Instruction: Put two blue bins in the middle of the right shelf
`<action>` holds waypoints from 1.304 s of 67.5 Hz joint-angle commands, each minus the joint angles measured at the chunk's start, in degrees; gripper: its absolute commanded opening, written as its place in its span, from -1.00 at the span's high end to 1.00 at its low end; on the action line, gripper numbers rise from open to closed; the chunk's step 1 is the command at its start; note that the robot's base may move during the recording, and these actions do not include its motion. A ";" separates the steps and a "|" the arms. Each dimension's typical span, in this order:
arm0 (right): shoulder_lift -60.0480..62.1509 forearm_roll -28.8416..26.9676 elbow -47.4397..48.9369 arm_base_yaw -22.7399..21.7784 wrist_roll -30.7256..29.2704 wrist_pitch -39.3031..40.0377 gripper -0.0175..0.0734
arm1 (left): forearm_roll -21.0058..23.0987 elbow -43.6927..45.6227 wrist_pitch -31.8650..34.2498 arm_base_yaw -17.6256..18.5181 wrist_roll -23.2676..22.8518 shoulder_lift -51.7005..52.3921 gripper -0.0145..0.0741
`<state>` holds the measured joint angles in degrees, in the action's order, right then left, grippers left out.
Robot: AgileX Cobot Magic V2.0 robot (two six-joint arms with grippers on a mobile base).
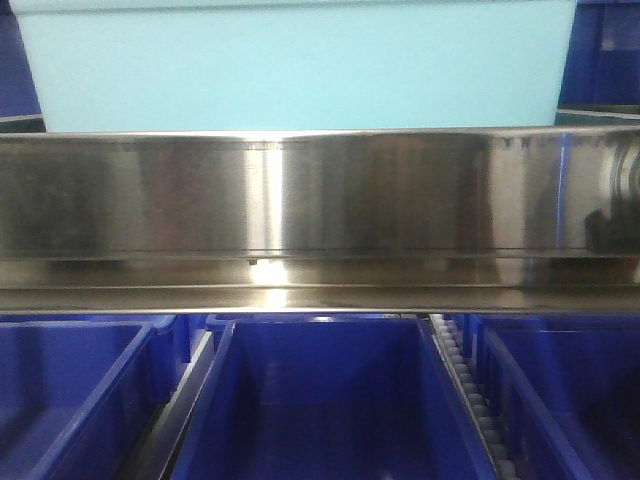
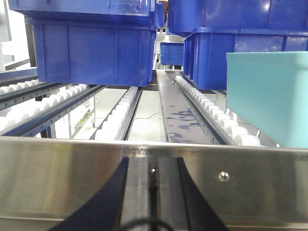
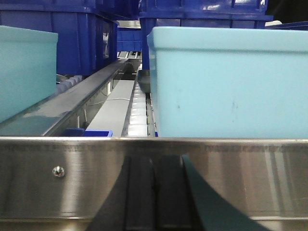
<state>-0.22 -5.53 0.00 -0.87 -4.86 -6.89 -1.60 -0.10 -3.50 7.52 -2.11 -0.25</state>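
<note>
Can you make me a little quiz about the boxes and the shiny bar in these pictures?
1. True or false: in the front view, the light turquoise bin shows above the steel rail.
2. Pick one: in the front view, the bins below the rail are A) dark blue, B) red, C) green.
3. Fill in the gap: in the left wrist view, the lanes under the dark blue bin are lined with white ____.

Key: 1 true; 2 A; 3 rollers.
</note>
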 commanded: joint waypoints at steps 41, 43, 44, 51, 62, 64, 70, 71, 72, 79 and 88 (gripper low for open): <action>0.22 0.53 0.00 -0.01 -0.27 1.82 0.97 | 0.25 0.10 2.45 0.19 0.01 0.25 0.92; 0.22 0.53 0.00 -0.01 -0.27 1.93 0.97 | 0.25 0.10 3.16 0.19 0.01 0.25 0.92; 0.22 0.53 0.00 -0.01 -0.27 2.05 0.97 | 0.25 0.10 3.82 0.19 0.01 0.25 0.92; 0.22 0.53 0.00 -0.01 -0.27 3.16 0.97 | 0.25 0.10 6.65 0.19 0.01 0.25 0.92; 0.22 0.53 0.00 -0.01 -0.27 6.47 0.97 | 0.25 0.10 6.43 0.19 0.01 0.25 0.92; 0.22 0.53 0.00 -0.01 -0.27 6.47 0.97 | 0.25 0.10 6.66 0.19 0.01 0.25 0.92; 0.22 0.53 0.00 -0.01 -0.27 7.83 0.97 | 0.25 0.10 8.39 0.19 0.01 0.25 0.92; 0.22 0.53 0.00 -0.01 -0.27 8.01 0.97 | 0.25 0.10 9.07 0.19 0.01 0.25 0.92; 0.22 0.53 0.00 -0.01 -0.27 8.31 0.97 | 0.25 0.10 9.78 0.19 0.01 0.25 0.92; 0.22 0.27 0.34 -0.01 -0.27 8.90 0.97 | 0.25 0.10 15.43 0.19 0.01 0.25 0.92; 0.22 0.27 7.96 -0.01 0.36 6.30 0.97 | 0.25 2.82 13.58 0.19 0.01 0.25 0.92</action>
<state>-0.11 -5.53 3.44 -0.87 -4.86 -1.11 -1.60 0.41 9.52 7.52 -2.11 -0.25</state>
